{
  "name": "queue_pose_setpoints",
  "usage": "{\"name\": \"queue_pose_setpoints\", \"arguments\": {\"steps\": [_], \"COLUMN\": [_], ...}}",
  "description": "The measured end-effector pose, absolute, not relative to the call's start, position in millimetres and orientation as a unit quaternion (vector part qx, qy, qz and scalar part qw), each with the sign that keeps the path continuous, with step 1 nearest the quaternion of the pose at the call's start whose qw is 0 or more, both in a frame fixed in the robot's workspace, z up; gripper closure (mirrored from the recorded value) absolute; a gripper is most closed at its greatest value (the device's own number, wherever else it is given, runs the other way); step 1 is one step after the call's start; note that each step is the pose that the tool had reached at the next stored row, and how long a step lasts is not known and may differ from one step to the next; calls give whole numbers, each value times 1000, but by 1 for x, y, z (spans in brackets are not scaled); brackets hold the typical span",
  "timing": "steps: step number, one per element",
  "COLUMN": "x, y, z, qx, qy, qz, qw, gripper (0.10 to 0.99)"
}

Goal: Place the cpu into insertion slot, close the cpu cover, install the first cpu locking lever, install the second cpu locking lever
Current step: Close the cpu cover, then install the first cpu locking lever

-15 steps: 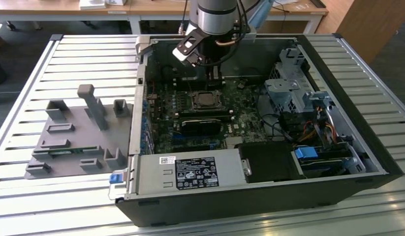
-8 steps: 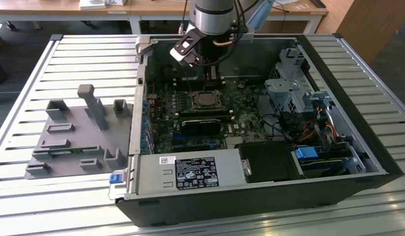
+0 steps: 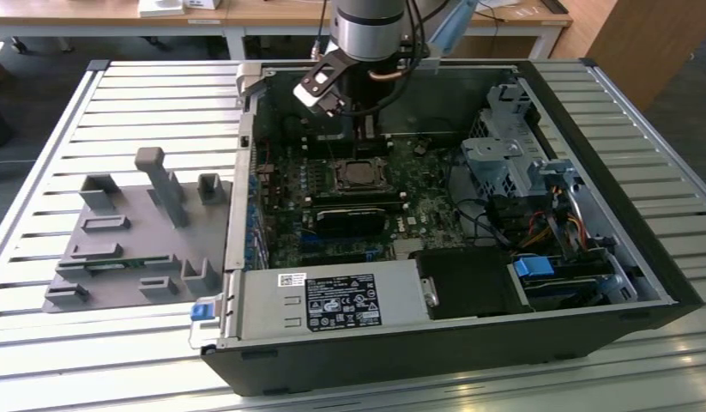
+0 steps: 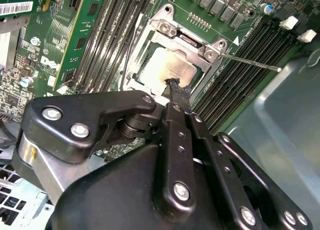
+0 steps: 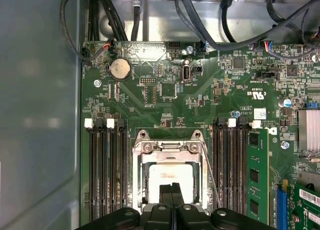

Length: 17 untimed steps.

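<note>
Hanging narrow and empty at the lowered cpu cover (image 5: pixel 170 157), the tool (image 4: pixel 173 84) stood over the cpu (image 5: pixel 170 174) seated in the insertion slot (image 3: pixel 336 175) at the circuit board's (image 5: pixel 165 89) middle, and with the thin locking lever (image 4: pixel 250 62) seemingly unlatched, latching it looked the step in hand, needing a precise push.

One cpu (image 5: pixel 160 174), one cpu cover (image 5: pixel 167 147), one coin battery (image 5: pixel 120 68), one computer case (image 3: pixel 444 352)
</note>
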State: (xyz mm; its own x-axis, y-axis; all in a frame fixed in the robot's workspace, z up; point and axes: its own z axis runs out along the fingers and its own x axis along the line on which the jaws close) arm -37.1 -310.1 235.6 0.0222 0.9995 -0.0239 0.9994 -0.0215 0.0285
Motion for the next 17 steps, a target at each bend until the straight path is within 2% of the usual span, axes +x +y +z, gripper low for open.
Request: {"name": "queue_pose_setpoints", "arguments": {"steps": [17], "x": [-39], "y": [-310], "z": [238], "qx": [715], "qy": [699], "qz": [1], "qw": [19], "gripper": [980]}}
